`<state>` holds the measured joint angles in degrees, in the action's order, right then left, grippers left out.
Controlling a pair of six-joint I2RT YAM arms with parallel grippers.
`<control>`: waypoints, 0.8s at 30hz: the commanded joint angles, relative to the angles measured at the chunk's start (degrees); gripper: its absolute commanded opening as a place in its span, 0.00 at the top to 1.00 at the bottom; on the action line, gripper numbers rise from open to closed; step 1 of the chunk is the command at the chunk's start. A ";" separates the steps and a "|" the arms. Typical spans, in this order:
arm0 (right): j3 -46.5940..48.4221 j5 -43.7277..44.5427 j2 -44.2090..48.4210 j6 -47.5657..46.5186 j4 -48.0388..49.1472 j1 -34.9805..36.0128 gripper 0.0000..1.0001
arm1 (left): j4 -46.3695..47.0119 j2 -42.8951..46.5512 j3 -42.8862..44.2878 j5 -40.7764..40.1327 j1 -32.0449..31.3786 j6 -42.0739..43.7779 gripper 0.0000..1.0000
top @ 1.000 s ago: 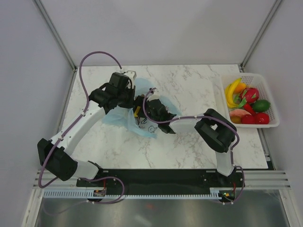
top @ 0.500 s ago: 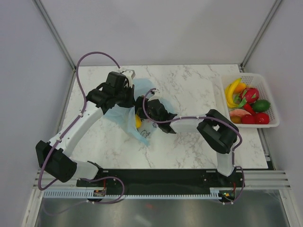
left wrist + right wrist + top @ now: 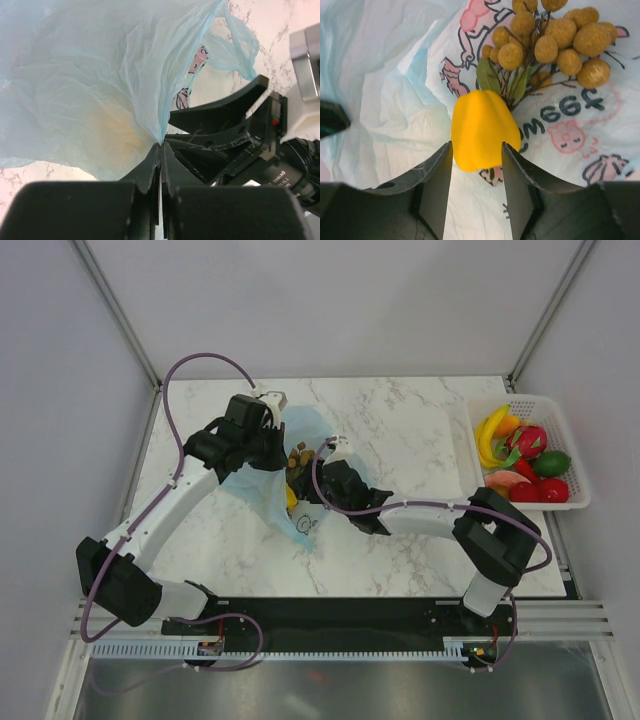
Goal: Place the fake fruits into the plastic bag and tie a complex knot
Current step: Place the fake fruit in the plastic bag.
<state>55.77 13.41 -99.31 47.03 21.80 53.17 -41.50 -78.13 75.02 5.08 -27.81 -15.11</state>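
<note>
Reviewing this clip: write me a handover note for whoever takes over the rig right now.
Left hand: shut on the bag edge, holding the mouth open.
Right hand: open, inside the bag; the yellow fruit lies just past its tips and looks released.
In the bag: yellow fruit and tan cluster.
In the basket: the other fruits.
Done: two fruits bagged.
Left: bag the other fruits, then tie the knot.
</note>
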 commanded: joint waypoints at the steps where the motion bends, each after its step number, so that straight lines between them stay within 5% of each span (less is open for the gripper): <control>1: -2.59 2.93 4.20 -2.11 -2.11 1.32 0.49 | 1.86 2.28 -0.23 1.33 0.22 0.70 0.98; 12: -3.91 9.97 5.18 4.29 -14.68 4.40 1.00 | 1.95 2.63 -0.58 1.86 0.22 1.05 0.98; 20: 5.30 9.36 -4.65 5.71 -14.68 5.02 1.00 | 2.21 2.72 -1.02 2.48 0.22 1.14 0.98; 24: 10.58 4.28 -11.52 4.57 -2.59 5.02 1.00 | 2.56 2.81 -1.55 2.83 0.22 0.79 0.98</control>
<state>62.06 20.64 -108.20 51.51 9.52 57.80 -41.21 -77.19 73.95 6.31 -27.81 -15.09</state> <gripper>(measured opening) 0.007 0.026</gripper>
